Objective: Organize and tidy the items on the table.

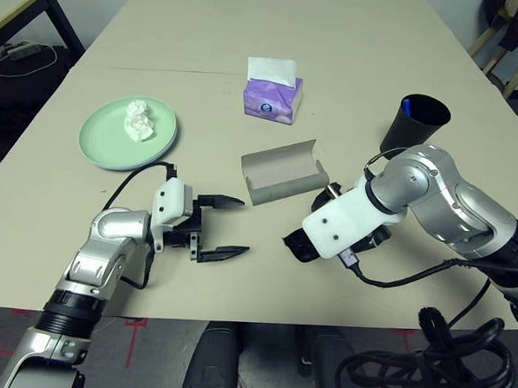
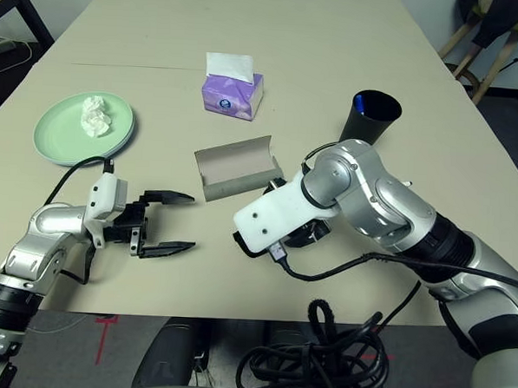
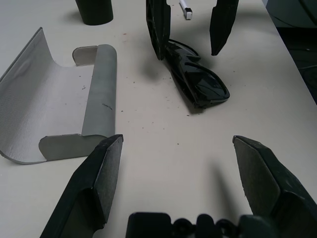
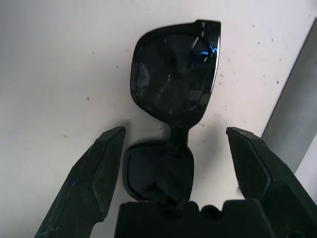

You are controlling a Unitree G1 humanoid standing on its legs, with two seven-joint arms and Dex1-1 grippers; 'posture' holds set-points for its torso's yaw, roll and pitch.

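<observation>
Black sunglasses (image 4: 173, 84) lie folded on the table (image 1: 337, 33). My right gripper (image 4: 176, 131) is open and straddles them, one finger on each side, touching neither. Just left of them a grey glasses case (image 1: 284, 171) lies open. My left gripper (image 1: 222, 227) hovers open and empty near the front edge, pointing toward the case (image 3: 59, 114) and the sunglasses (image 3: 198, 82). A pale green plate (image 1: 114, 147) at the left holds a crumpled white tissue wad (image 1: 139, 120). At the right, a black cup (image 1: 415, 124) holds a blue pen (image 1: 406, 106).
A purple tissue box (image 1: 273, 95) stands behind the case, mid-table. A smaller desk (image 1: 17, 3) is off the far left corner and chair legs (image 1: 510, 42) off the far right. Black cables (image 1: 424, 368) coil below the front edge at the right.
</observation>
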